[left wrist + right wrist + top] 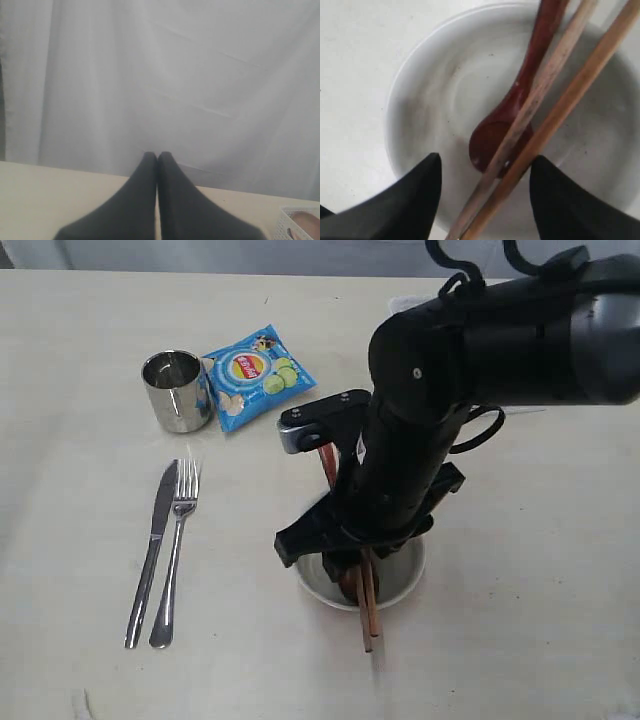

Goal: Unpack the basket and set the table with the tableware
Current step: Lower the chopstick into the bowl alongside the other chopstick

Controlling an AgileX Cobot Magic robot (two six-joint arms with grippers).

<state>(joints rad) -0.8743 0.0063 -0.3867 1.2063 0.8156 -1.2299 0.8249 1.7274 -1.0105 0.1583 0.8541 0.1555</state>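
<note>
A pale bowl [404, 578] stands on the table [520, 650] with a dark red-brown spoon [512, 120] inside it. Two wooden chopsticks [555, 107] lie across the bowl over the spoon, their ends jutting past the near rim [368, 625]. My right gripper [485, 157] hangs just above the bowl, open, its fingers either side of the chopsticks without touching them. A steel knife [152, 545] and fork [178, 540] lie side by side to the left, and a steel cup [177, 390] stands behind them. My left gripper [157, 154] is shut on nothing. A corner of the white basket [286, 225] shows beside it.
A blue chip bag [257, 373] lies next to the cup. The right arm [480, 350] reaches in from the upper right and hides much of the bowl. Something brownish [306, 219] sits inside the basket. A white curtain [165, 75] hangs behind the table.
</note>
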